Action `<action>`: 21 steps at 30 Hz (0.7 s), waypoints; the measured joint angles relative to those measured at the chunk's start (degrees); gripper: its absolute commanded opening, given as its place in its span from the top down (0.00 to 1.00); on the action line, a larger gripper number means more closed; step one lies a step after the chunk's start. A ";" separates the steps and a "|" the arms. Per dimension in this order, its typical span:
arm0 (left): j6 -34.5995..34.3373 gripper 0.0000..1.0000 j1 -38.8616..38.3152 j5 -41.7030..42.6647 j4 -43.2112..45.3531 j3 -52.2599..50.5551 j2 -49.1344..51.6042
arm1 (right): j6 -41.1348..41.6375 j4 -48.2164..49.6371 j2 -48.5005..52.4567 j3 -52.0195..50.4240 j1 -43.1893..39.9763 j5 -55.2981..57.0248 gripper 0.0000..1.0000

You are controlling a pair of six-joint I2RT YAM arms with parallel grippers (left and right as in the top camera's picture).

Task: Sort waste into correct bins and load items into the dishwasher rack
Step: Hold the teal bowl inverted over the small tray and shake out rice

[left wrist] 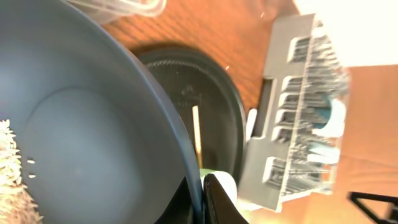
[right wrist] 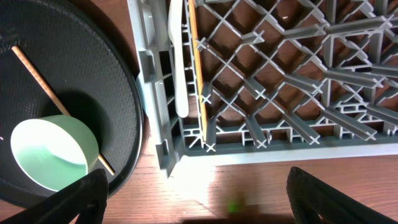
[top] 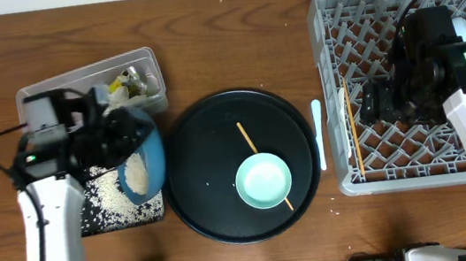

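- Left claw: clamped on the rim of the dark blue bowl.
- The bowl is held tilted above the flat black tray.
- White rice grains are seen inside the bowl and strewn on that tray.
- Right claw: fingers spread apart, nothing held, positioned over the dishwasher rack.
- One chopstick is laid in the rack.
- Pale green bowl: set on the round black tray.
- White knife: lying along the rack's tray-facing side.

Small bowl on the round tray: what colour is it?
The bowl is pale green; clearest overhead.
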 measured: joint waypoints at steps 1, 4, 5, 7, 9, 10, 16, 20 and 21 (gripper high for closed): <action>0.42 0.94 1.40 1.29 -0.26 -0.07 0.00 | 0.00 -0.07 0.00 0.00 0.00 0.09 0.13; 2.23 0.94 6.97 6.29 -0.79 -0.24 0.00 | 0.00 -0.11 0.00 0.00 0.00 0.17 0.13; 2.82 0.94 8.72 7.85 -0.81 -0.26 0.00 | 0.02 -0.11 0.00 0.00 0.00 0.17 0.13; 3.76 0.94 11.98 10.88 -0.79 -0.26 0.00 | 0.00 -0.11 0.00 0.00 0.00 0.22 0.13; 4.68 0.94 15.13 14.01 -0.81 -0.28 0.00 | 0.00 -0.11 0.00 0.00 0.00 0.24 0.13; 4.98 0.94 16.57 15.43 -0.79 -0.28 0.00 | 0.00 -0.11 0.00 0.00 0.00 0.31 0.13; 6.47 0.94 22.62 23.45 -0.79 -0.28 0.00 | 0.02 -0.11 0.00 0.00 0.00 0.35 0.13; 8.98 0.94 24.87 31.17 -0.74 -0.28 0.00 | 0.00 -0.11 0.00 0.00 0.00 0.35 0.13; 9.64 0.94 25.22 33.24 -0.70 -0.28 0.00 | 0.00 -0.11 0.00 0.00 0.00 0.35 0.13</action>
